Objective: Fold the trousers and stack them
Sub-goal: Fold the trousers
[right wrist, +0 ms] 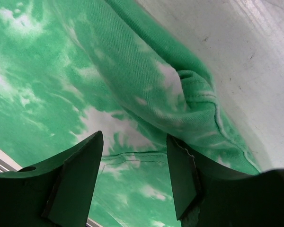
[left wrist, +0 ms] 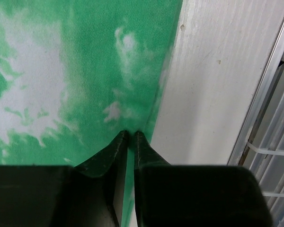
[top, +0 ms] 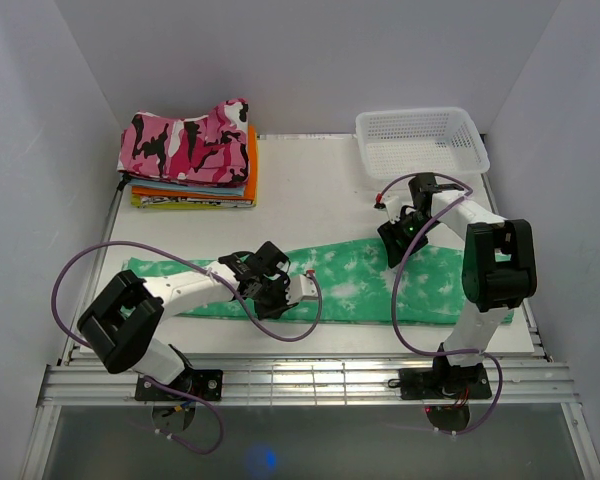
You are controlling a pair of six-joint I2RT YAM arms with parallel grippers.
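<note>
Trousers lie flat on worktop, first fold beginning; left gripper, jaws pinching the 6 o'clock edge; right gripper, jaws part shut at 12 o'clock, likely must open next.

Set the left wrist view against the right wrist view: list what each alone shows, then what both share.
Left wrist only: the left hand pinched shut on the edge of the trousers, and a metal rail beside the table. Right wrist only: the right hand part shut above a bunched fold of the fabric. Both: the green-and-white trousers lying on the white table.
</note>
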